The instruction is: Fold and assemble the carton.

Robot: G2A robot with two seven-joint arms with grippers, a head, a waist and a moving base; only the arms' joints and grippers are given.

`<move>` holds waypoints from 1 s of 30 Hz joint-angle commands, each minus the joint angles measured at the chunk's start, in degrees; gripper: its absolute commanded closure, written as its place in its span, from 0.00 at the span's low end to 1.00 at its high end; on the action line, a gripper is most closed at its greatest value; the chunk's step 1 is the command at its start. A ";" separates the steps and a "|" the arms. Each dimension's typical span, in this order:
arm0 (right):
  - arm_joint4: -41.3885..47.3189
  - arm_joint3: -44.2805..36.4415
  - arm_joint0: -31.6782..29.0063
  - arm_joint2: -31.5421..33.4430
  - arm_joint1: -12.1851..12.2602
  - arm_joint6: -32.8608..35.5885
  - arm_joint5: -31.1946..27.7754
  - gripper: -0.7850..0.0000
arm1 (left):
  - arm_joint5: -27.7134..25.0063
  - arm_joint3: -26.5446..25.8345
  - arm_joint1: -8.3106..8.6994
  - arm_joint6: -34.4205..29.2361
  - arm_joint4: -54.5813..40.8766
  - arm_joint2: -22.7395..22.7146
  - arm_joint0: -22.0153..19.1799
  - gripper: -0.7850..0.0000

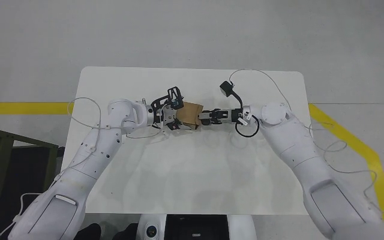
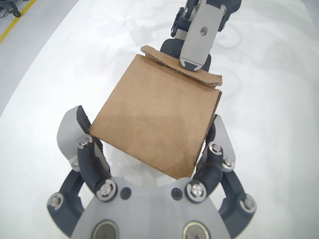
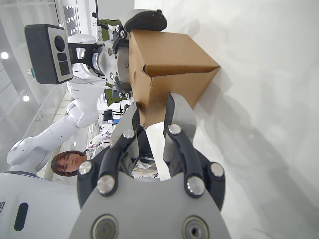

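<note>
The brown carton point(image 2: 154, 115) sits between the two jaws. The left jaws stand open at its two sides. The right jaws are closing on the flap point(image 2: 211, 78) at the other end.

The carton point(image 2: 154, 115) sits over the middle of the table point(image 1: 198, 180) between two opposed grippers, one end lodged between the jaws of the left gripper point(image 2: 148, 123), the flap at the opposite end lying between the jaws of the right gripper point(image 3: 153, 105).
</note>
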 commanded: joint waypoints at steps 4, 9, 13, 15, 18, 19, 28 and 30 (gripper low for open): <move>-2.02 -0.13 0.40 0.21 0.12 -0.64 0.53 0.80 | -0.15 0.07 -0.03 -0.15 -0.21 0.01 -0.02 0.00; -2.99 -0.77 0.19 0.79 0.36 -0.93 1.02 0.82 | -0.20 0.16 -0.07 -0.21 -0.27 0.02 -0.10 0.00; -3.63 -1.40 -0.09 1.31 0.59 -1.00 1.28 0.82 | -0.22 0.25 -0.10 -0.25 -0.28 0.06 -0.12 0.00; -3.97 -1.66 -0.19 1.54 0.69 -1.05 1.41 0.82 | -0.30 0.29 -0.12 -0.36 -0.36 0.09 -0.18 0.00; -4.29 -2.10 -0.35 1.71 0.75 -1.03 1.74 0.82 | -0.30 0.31 -0.15 -0.43 -0.42 0.11 -0.22 0.00; -4.49 -2.27 -0.39 1.66 0.73 -1.06 1.84 0.82 | -0.30 0.27 -0.16 -0.41 -0.39 0.12 -0.24 0.00; -5.07 -3.12 -0.21 0.95 0.18 -1.11 2.24 0.83 | -0.31 0.38 -0.19 -0.19 -0.17 0.13 -0.23 0.00; -5.21 -3.16 -0.05 0.80 0.04 -1.17 2.18 0.83 | -0.31 0.39 -0.20 -0.17 -0.15 0.12 -0.24 0.00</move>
